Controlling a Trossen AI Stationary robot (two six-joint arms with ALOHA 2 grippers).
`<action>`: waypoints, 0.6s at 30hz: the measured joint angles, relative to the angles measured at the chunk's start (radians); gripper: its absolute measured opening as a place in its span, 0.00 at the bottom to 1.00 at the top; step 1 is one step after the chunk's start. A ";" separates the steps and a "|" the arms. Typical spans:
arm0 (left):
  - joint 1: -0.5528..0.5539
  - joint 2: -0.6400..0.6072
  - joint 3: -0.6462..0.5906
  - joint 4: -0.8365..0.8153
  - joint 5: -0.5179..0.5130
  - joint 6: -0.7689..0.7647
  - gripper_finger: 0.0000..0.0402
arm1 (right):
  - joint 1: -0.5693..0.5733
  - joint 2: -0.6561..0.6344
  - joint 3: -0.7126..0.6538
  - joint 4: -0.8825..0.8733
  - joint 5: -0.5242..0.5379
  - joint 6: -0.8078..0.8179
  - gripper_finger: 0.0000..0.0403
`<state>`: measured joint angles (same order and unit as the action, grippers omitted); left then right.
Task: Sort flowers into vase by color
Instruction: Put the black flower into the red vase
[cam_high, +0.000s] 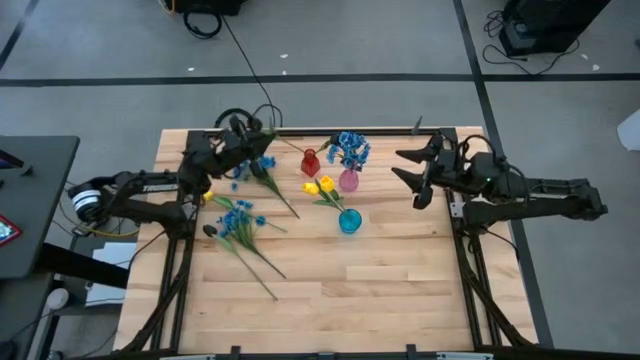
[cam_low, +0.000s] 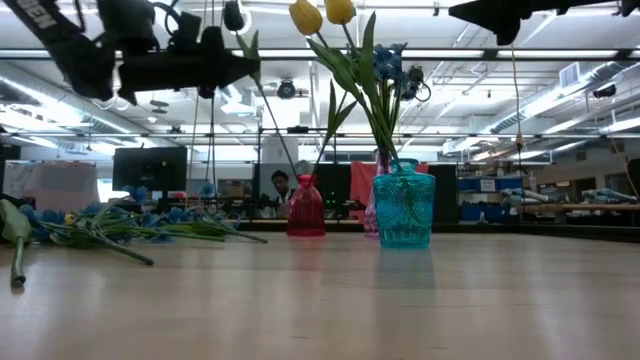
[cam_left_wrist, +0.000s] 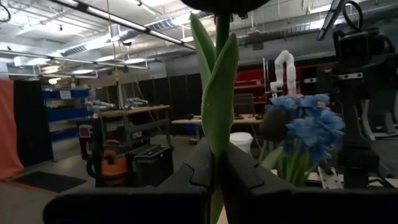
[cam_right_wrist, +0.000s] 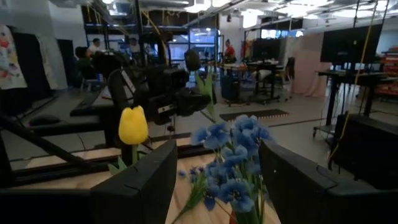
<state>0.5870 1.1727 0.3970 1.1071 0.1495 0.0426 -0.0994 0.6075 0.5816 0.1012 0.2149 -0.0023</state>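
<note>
My left gripper (cam_high: 255, 138) (cam_left_wrist: 217, 165) is above the table's far left part, shut on a dark-bloomed flower (cam_left_wrist: 216, 93). Three vases stand mid-table. The red vase (cam_high: 311, 162) (cam_low: 305, 208) holds a dark-bloomed flower with a green leaf. The pink vase (cam_high: 348, 181) holds blue blossoms (cam_high: 350, 148). The teal vase (cam_high: 349, 221) (cam_low: 404, 208) holds yellow tulips (cam_high: 320, 185) (cam_low: 322, 14). More blue sprays (cam_high: 240, 218) and a dark bloom (cam_high: 210, 230) lie flat on the table's left part. My right gripper (cam_high: 415, 176) (cam_right_wrist: 217, 180) hovers open to the right of the vases. My left gripper pinches the dark flower's green stem and leaf (cam_left_wrist: 217, 146) between its two fingers, which lie across the stem. The dark bloom (cam_left_wrist: 217, 4) is on one side of the fingers. The flower is lifted clear, and its stem (cam_low: 275, 120) slants down toward the red vase's mouth.
The flowers on the table lie below and in front of the left arm, stems (cam_high: 262, 270) pointing toward the near edge. Bare wood (cam_high: 400, 290) fills the table's near and right parts. A person (cam_low: 281, 185) shows far beyond the table.
</note>
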 joint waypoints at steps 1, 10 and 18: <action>0.009 0.021 0.019 0.003 0.014 -0.004 0.05 | -0.004 -0.001 0.000 -0.006 0.000 0.002 0.58; 0.024 0.051 0.083 -0.010 0.076 -0.067 0.05 | -0.017 0.001 0.000 -0.031 0.000 0.025 0.58; 0.049 -0.023 0.083 -0.065 0.080 -0.072 0.05 | -0.033 0.001 0.000 -0.030 -0.001 0.024 0.58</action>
<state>0.6364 1.1497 0.4797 1.0417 0.2298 -0.0293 -0.1326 0.6083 0.5816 0.0708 0.2144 0.0221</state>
